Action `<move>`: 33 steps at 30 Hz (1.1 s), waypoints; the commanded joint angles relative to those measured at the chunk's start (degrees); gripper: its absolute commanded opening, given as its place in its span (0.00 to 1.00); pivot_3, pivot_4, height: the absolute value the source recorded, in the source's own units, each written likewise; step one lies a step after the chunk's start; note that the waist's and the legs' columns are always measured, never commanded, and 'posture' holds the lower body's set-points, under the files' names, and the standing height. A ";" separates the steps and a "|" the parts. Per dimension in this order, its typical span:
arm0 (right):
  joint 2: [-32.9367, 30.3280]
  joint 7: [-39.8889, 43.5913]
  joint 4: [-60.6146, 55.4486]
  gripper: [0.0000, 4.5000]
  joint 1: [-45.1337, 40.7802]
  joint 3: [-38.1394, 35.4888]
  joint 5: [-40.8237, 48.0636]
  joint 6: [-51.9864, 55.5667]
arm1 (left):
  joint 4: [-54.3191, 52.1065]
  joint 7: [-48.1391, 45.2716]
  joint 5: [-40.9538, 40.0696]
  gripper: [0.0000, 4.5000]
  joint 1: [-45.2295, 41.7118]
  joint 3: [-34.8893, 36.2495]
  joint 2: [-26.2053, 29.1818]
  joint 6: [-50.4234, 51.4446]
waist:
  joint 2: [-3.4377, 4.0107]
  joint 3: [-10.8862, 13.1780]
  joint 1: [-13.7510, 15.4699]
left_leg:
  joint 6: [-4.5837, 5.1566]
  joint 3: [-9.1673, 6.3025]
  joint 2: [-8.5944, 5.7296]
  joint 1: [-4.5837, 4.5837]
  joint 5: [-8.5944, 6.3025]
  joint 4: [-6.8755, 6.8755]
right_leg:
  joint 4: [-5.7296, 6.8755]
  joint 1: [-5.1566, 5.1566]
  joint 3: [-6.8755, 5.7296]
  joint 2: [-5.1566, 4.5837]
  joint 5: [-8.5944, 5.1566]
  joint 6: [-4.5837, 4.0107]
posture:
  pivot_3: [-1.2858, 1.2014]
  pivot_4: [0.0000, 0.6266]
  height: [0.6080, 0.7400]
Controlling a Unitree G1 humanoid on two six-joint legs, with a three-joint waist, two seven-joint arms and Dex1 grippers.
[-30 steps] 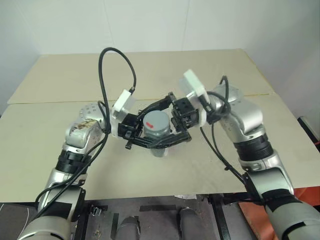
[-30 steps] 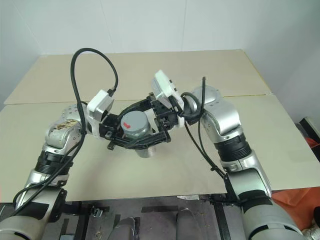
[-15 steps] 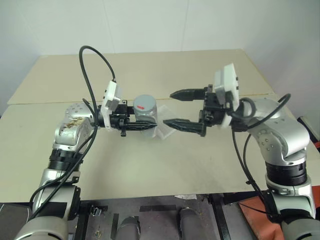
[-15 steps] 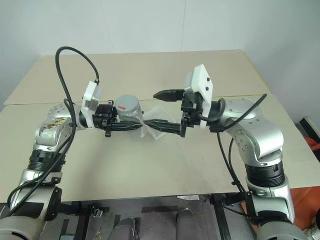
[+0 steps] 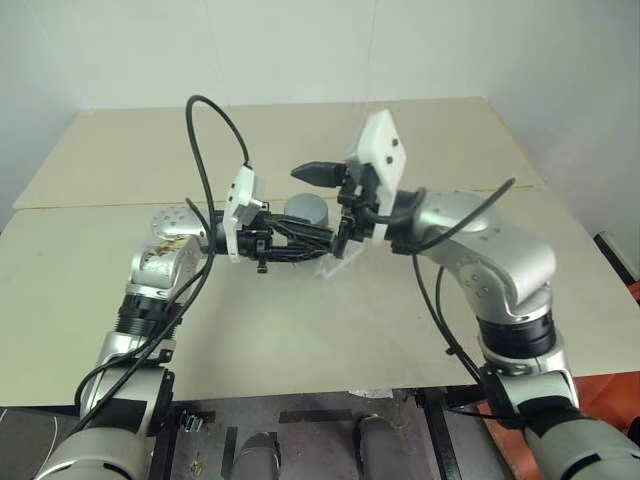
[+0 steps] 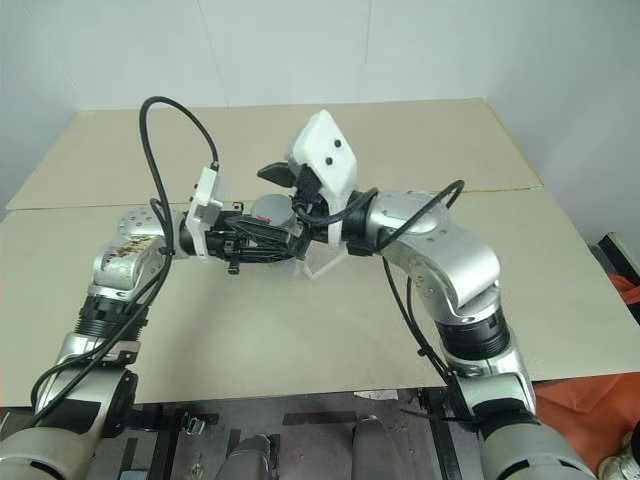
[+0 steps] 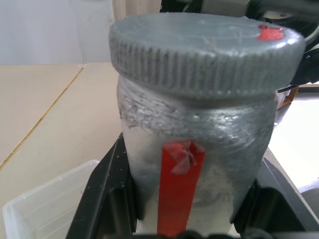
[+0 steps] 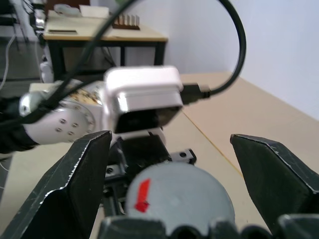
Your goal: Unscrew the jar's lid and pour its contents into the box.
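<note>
The left gripper was clamped on the jar, its two black fingers pressed against the silvery walls on either side of the red strip, holding the jar upright above the beige table near the middle of the scene. The ribbed grey lid sat on the jar, level, with its small red mark near the rim. The right gripper stood with its fingers spread wide, one on each side of the lid and clear of it, the lid lying in the gap between them. In the head views the right gripper's upper finger reached over the jar from about 2 o'clock, while the left gripper came in from about 9 o'clock, so the two met at the jar. The clear plastic box rested on the table just below and beside the jar, at about 5 o'clock from it; a corner of the box also showed beside the left gripper's finger. Whether the jar's base touched the box could not be told. A black cable looped above the left arm.
</note>
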 commanded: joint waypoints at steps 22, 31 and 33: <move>-8.35 1.92 0.42 0.99 2.77 -9.99 3.56 -0.78 | -4.23 -1.56 -3.10 0.43 2.45 3.34 5.48 1.38 | 0.01 0.01 0.09 | 0.00 0.00 0.00 0.00 0.00 -0.01 | -0.03 0.02 0.00 0.00 0.00 0.00 | 0.52 0.24 1.00; -8.31 3.29 -0.94 0.99 0.94 -11.56 5.88 -0.20 | -3.68 1.58 -3.55 0.43 2.36 4.39 4.58 1.72 | 0.03 0.02 0.00 | 0.01 0.01 0.00 0.01 0.00 -0.04 | -0.04 -0.01 0.01 0.00 0.00 0.00 | 0.52 0.24 1.00; -7.64 3.17 -2.10 0.99 0.38 -11.07 6.77 0.03 | -3.17 2.11 -3.44 0.43 2.06 4.07 3.94 1.75 | 0.03 0.02 -0.03 | 0.01 0.01 0.01 0.01 0.00 -0.04 | -0.03 -0.01 0.01 0.00 0.00 0.00 | 0.52 0.24 1.00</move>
